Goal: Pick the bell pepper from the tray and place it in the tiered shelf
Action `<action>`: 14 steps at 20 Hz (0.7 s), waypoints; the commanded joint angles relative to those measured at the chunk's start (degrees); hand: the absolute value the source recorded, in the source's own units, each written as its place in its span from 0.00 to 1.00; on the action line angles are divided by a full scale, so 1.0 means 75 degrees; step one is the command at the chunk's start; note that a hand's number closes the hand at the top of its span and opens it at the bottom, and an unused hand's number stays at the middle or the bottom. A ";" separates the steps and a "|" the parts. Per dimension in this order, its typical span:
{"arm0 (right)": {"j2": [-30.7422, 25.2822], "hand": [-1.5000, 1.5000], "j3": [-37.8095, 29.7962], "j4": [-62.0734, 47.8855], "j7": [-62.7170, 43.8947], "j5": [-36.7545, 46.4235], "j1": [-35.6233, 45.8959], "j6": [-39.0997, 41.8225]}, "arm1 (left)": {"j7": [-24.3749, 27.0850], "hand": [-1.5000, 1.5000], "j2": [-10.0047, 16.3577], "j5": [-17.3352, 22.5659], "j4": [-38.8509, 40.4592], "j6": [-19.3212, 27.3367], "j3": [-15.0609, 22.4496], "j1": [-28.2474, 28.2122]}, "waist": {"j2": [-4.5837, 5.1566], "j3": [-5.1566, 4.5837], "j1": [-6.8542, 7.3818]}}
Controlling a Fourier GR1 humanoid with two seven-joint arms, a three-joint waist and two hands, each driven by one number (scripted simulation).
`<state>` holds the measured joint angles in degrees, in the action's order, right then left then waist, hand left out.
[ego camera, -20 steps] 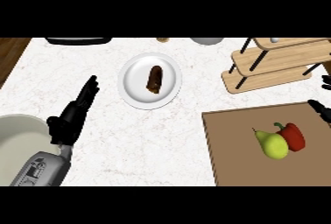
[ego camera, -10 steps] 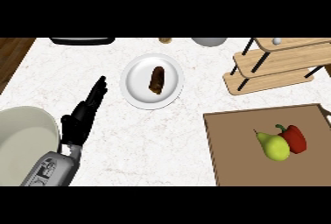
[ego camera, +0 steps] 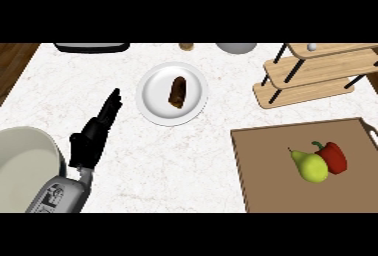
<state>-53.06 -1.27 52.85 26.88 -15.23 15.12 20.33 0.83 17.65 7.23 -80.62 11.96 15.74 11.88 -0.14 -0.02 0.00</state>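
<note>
Bell pepper (ego camera: 336,157), position? (A)

Lower right of frame, lying on the brown tray (ego camera: 269,170), red, touching the yellow-green pear (ego camera: 312,167) on the pear's right side. Nothing holds it. (B)

Hands? (A)

Left hand (ego camera: 92,137) is at centre left over the white surface (ego camera: 199,150), with its fingers straight and pressed together, pointing toward the upper right, and it carries nothing. It lies between the pale bowl (ego camera: 22,160) at lower left and the plate (ego camera: 156,105) with a brown item on it. The right hand is not in view. (B)

Change against the last second? (A)

Two entries. One second ago dark fingers showed at the right edge, just above the tray and below the tiered shelf (ego camera: 317,75); they were gone half a second ago and are absent now. The left hand has since moved a little to the right. Pepper, pear and tray have not shifted. (B)

Reading for the task? (A)

Judgement only: the pick has not started. The hand on the tray's side has left the frame, and the visible one is well apart from the pepper. The shelf at upper right stands just above the tray, so the carry should be short once a grasp is made. The pear's contact may crowd the fingers on that side. (B)
</note>
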 commanded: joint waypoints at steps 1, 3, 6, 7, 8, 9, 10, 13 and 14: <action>-0.0472 0.00 0.0441 0.0740 -0.0755 0.0646 0.0101 0.0049 | -0.0076 0.50 -0.0038 -0.0019 -0.0109 -0.0019 -0.0096 -0.0010 | -0.0001 -0.0008 0.0003; -0.0750 0.00 0.0787 0.1486 -0.1126 0.0959 -0.0145 0.0150 | -0.0135 0.50 -0.0182 -0.0175 -0.0023 0.0106 0.0074 -0.0041 | -0.0024 -0.0016 -0.0082; -0.1110 0.00 0.1216 0.2227 -0.1495 0.1621 -0.0361 0.0099 | 0.0041 0.50 -0.0059 -0.0113 -0.0164 -0.0014 -0.0022 -0.0298 | -0.0036 -0.0017 -0.0081; -0.1438 0.00 0.1337 0.2287 -0.1810 0.1840 -0.0128 0.0295 | 0.0060 0.50 -0.0162 -0.0199 0.0246 0.0050 -0.0071 0.0080 | -0.0001 -0.0023 -0.0104; -0.1668 0.00 0.1234 0.2712 -0.2132 0.1739 -0.0188 0.0409 | 0.0012 0.50 0.0106 -0.0011 -0.0012 -0.0157 -0.0242 -0.0185 | -0.0038 -0.0023 -0.0094; -0.1514 0.00 0.1314 0.2845 -0.2325 0.1996 -0.0197 0.0142 | -0.0118 0.50 -0.0143 -0.0184 0.0105 0.0083 -0.0185 0.0132 | -0.0012 -0.0013 -0.0092; -0.1280 0.00 0.1435 0.3467 -0.2803 0.2028 -0.0351 -0.0092 | 0.0083 0.50 -0.0359 -0.0316 0.0288 0.0104 0.0019 0.0021 | -0.0018 -0.0015 -0.0140; -0.1563 0.00 0.0876 0.4189 -0.3039 0.1882 -0.1273 0.0107 | -0.0268 0.50 -0.0122 -0.0285 -0.0313 -0.0101 -0.0188 -0.0150 | -0.0023 -0.0002 -0.0128; -0.1138 0.00 0.1132 0.4545 -0.3954 0.1991 -0.0849 -0.0072 | -0.0149 0.50 -0.0273 -0.0210 -0.0258 -0.0136 -0.0164 -0.0258 | -0.0011 -0.0005 -0.0064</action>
<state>-62.83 7.16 79.23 5.38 -1.62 10.54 20.80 0.07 16.39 5.71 -81.21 11.61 14.75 11.11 -0.29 -0.10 -0.71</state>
